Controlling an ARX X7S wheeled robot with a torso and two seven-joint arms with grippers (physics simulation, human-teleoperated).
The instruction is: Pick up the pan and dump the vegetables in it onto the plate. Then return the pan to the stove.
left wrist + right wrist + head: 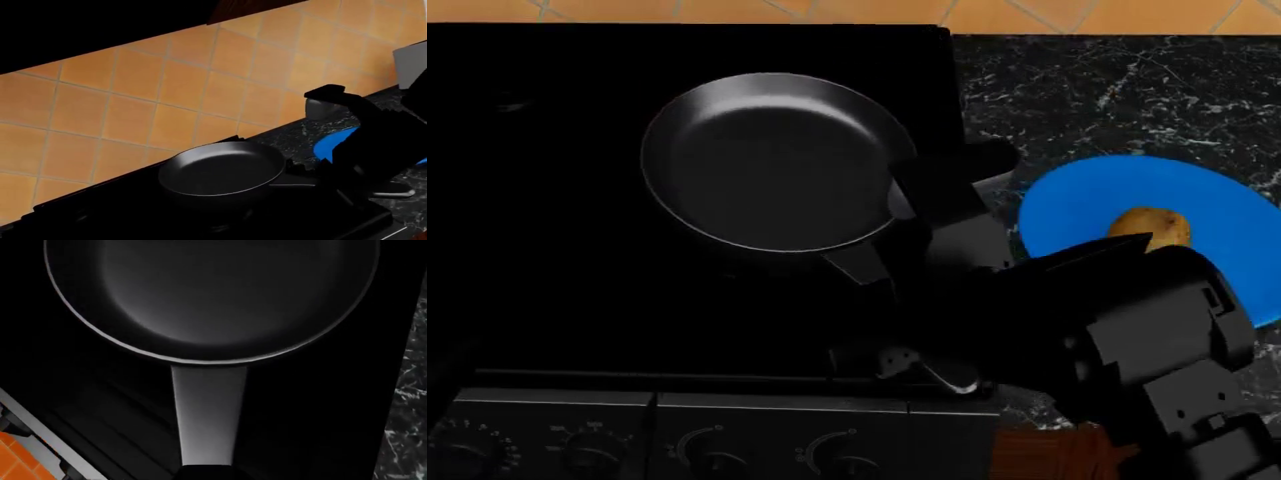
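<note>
We find the task nearly finished: the potato (1150, 228) lies on the blue plate (1081, 215), which rests on the dark marble counter (1121, 90) just beside the stove (547, 250), so we judge the dumping done. The pan (777, 160) sits empty on the cooktop, its glossy inside bare in all three views, and it looks level and set down, so we judge the return made or almost made. Our right arm reaches in over the pan's handle (208, 410); in the right wrist view the handle runs straight toward the camera and vanishes under a dark shape at the picture's edge. We cannot tell whether the right gripper (924, 205) is clamped on the handle or has let go, as black fingers against a black stove hide the gap between the jaws. The left gripper does not show in any picture; its camera looks from a distance across the pan toward the tiled wall (133, 100). What we judge is left, if anything, is to release the handle and draw the right arm back clear of the pan without nudging it.
</note>
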